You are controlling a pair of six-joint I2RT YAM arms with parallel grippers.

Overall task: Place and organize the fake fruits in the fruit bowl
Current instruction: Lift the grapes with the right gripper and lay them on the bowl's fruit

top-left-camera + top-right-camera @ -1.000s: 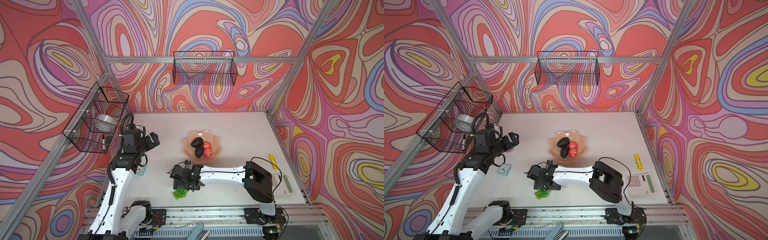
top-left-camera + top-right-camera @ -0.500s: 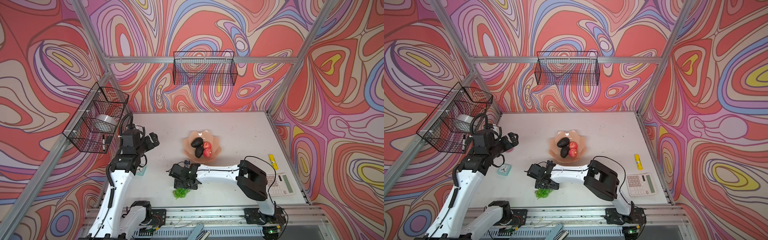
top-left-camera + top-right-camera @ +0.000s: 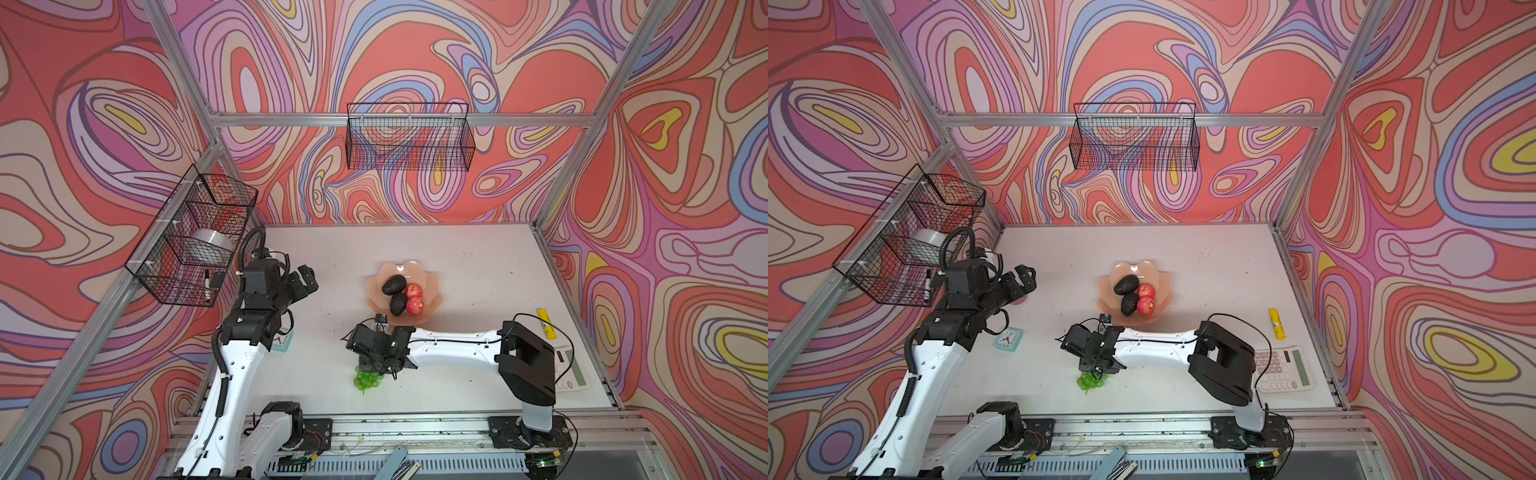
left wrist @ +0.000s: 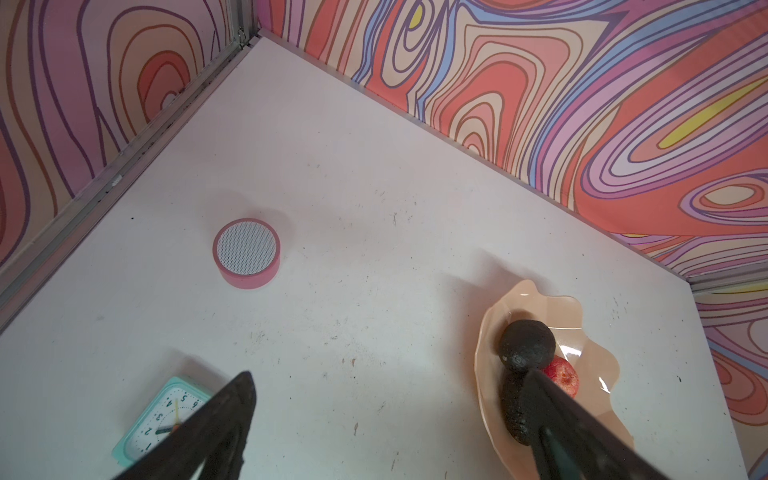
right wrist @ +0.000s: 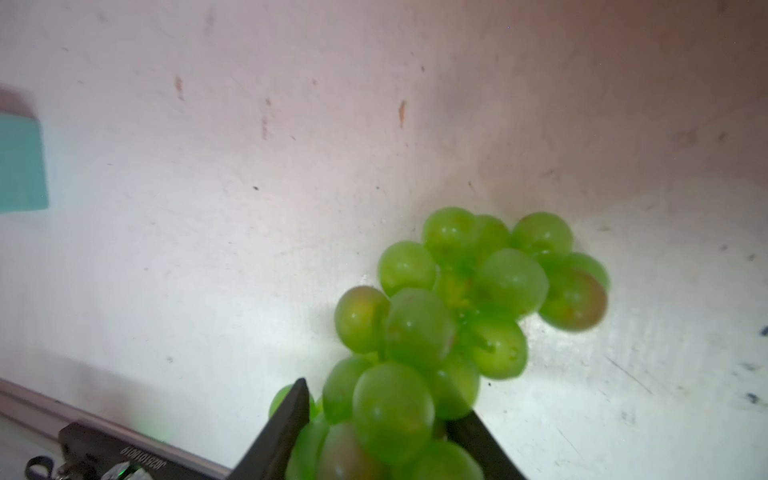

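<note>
The right hand (image 5: 386,397) pinches grapes (image 5: 507,282); left hand (image 4: 390,374) spread; clock face (image 4: 166,411) shows 1–6.

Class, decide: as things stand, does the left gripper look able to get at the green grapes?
Probably not: the right gripper sits over the green grapes, jaws around them, blocking the open left gripper.

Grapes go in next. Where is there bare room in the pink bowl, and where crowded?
Seen from above, bare: the right side of the glossy peach-pink scalloped bowl, between the red apples and the rim, and the far strip behind the farther dark blackish-green avocado. Crowded: centre-left, where avocados and apples cluster.
</note>
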